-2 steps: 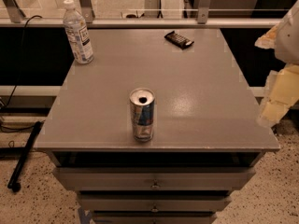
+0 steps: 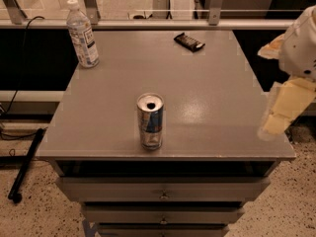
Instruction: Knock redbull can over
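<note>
The redbull can stands upright near the front edge of the grey table, a little left of its middle. It is silver and blue with a silver top and a pull-tab hole. My gripper hangs at the right edge of the view, beside the table's front right corner. It is well to the right of the can and apart from it.
A clear water bottle with a white cap stands at the table's back left corner. A small dark wrapped bar lies near the back edge. Drawers sit under the tabletop. A dark pole lies on the floor at left.
The gripper has shifted slightly left and down, toward the table's right edge. The can, bottle and bar have not moved.
</note>
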Action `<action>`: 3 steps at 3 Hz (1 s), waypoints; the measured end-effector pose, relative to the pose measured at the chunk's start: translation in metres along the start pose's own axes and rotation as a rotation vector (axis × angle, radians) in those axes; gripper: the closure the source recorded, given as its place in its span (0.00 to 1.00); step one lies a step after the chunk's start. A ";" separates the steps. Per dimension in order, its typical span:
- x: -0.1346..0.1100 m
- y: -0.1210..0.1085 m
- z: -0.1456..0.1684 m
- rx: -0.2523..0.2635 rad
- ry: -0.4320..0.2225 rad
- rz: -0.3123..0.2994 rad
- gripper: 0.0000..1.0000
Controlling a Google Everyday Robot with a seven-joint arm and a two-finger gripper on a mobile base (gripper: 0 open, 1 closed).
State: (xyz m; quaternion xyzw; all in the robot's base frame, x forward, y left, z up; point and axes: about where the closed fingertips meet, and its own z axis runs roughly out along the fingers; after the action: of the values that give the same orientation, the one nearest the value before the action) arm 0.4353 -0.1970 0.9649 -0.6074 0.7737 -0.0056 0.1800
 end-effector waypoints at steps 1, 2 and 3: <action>-0.039 0.018 0.039 -0.068 -0.175 -0.003 0.00; -0.080 0.032 0.072 -0.128 -0.365 -0.012 0.00; -0.121 0.044 0.097 -0.190 -0.552 0.006 0.00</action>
State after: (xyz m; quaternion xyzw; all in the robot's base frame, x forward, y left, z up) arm 0.4458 -0.0516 0.8971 -0.5979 0.6943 0.2328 0.3261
